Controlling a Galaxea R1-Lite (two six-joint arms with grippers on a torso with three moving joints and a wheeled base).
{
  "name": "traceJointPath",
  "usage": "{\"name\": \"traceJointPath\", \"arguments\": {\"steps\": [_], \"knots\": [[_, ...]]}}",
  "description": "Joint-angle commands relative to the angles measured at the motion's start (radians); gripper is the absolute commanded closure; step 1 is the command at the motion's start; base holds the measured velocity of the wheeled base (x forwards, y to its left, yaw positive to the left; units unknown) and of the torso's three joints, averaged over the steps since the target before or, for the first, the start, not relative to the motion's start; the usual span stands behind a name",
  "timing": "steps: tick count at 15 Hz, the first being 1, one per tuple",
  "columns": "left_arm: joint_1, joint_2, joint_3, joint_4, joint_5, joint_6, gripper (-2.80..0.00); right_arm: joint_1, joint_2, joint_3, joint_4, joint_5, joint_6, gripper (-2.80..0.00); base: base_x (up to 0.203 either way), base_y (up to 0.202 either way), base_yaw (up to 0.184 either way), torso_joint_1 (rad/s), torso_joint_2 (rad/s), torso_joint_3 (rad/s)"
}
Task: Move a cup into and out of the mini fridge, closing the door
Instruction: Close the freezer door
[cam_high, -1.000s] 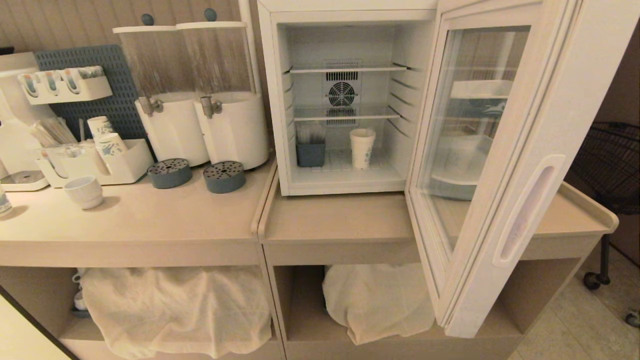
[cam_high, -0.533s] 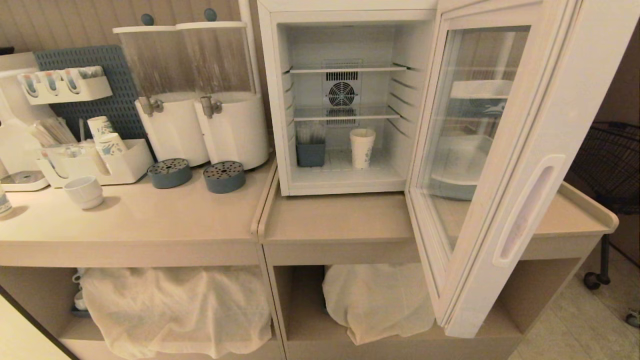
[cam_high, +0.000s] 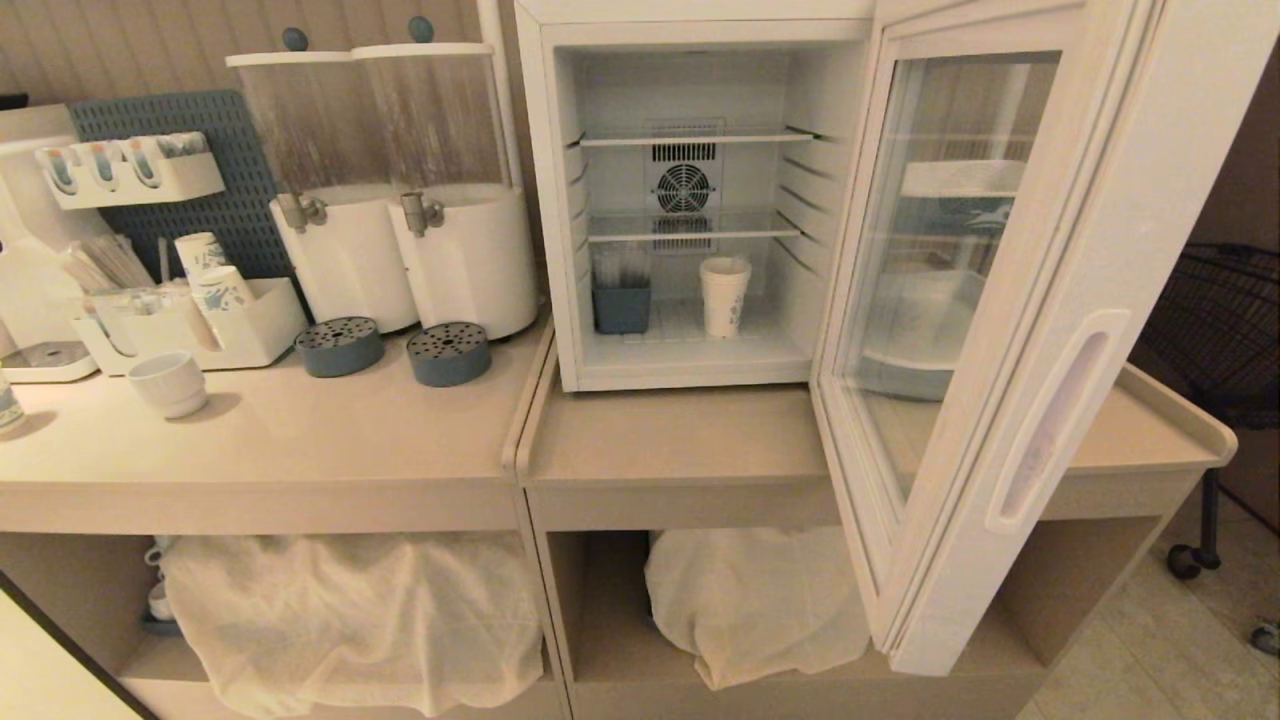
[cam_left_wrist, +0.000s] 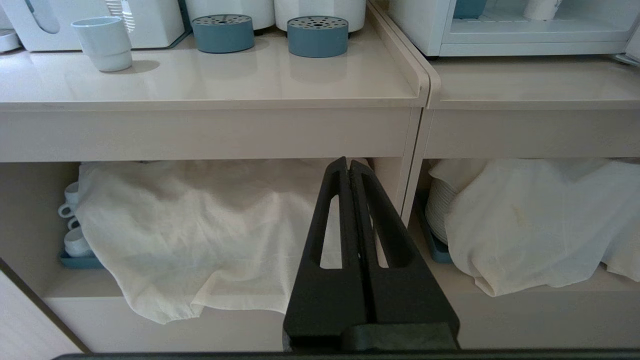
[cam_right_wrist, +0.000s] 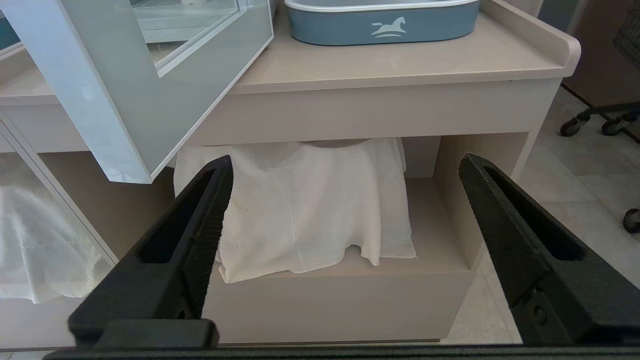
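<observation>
Left end effector: fingers pressed together, empty, parked low, left of the mini fridge.
Mini fridge: on the counter, interior exposed for access.
Cup: upright on the fridge floor, right of a grey-blue bin.
Door: swung wide at the fridge's right.
Right end effector: fingers spread wide, empty, low by the door's bottom corner.

The left end effector is matte black — two long tapering fingers with slotted cut-outs. The right end effector matches, its inner pads finely ribbed — a small round hole near one base.
</observation>
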Motion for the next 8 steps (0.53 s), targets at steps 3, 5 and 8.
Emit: {"name": "traceJointPath", "arguments": {"steps": [3,5,8], "knots": [[0.000,0.001,0.017,0.000,0.000,-0.001,0.00,0.000,0.000,0.000,0.001,0.000,0.000,-2.80,0.000,0.000,0.000,0.000,0.00,0.000],[0.000,0.001,0.017,0.000,0.000,-0.001,0.00,0.000,0.000,0.000,0.002,0.000,-0.002,0.00,0.000,0.000,0.000,0.000,0.00,0.000],[0.000,0.001,0.017,-0.001,0.000,-0.001,0.00,0.000,-0.001,0.000,0.002,0.000,0.000,0.00,0.000,0.000,0.000,0.000,0.00,0.000]]}}
